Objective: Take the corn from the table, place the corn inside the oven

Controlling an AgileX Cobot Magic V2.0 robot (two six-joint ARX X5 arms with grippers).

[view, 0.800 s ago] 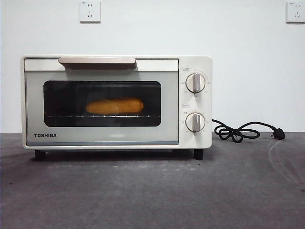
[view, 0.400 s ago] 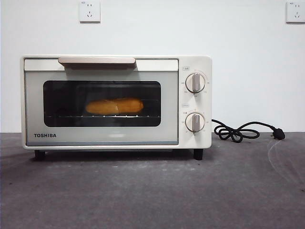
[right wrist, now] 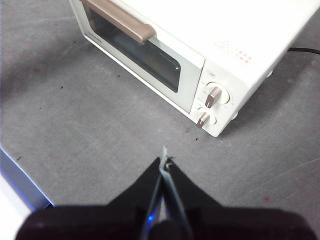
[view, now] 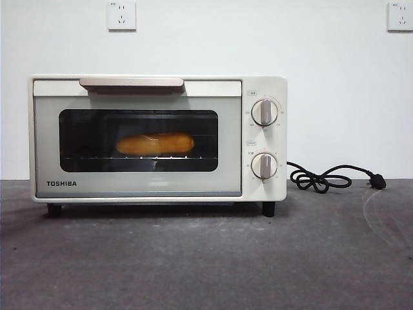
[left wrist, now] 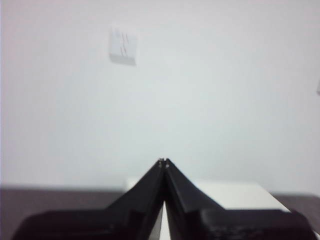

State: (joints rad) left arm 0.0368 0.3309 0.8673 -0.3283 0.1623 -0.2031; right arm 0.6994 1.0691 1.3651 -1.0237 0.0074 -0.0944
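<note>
The corn (view: 155, 143) lies on the rack inside the cream-white oven (view: 158, 137), seen through the dark glass of the shut door. The oven stands on the dark grey table (view: 206, 258). My left gripper (left wrist: 164, 162) is shut and empty, held high and facing the white wall, with the oven top (left wrist: 235, 196) just below it. Well above the table and in front of the oven (right wrist: 200, 55) hangs my right gripper (right wrist: 164, 161), shut and empty, looking down on the door handle (right wrist: 122, 22). Neither arm shows in the front view.
A black power cord (view: 326, 177) with its plug lies on the table to the right of the oven. Two wall sockets (view: 121, 14) sit on the white wall behind. A blue-lit edge (right wrist: 20, 185) borders the table near my right gripper.
</note>
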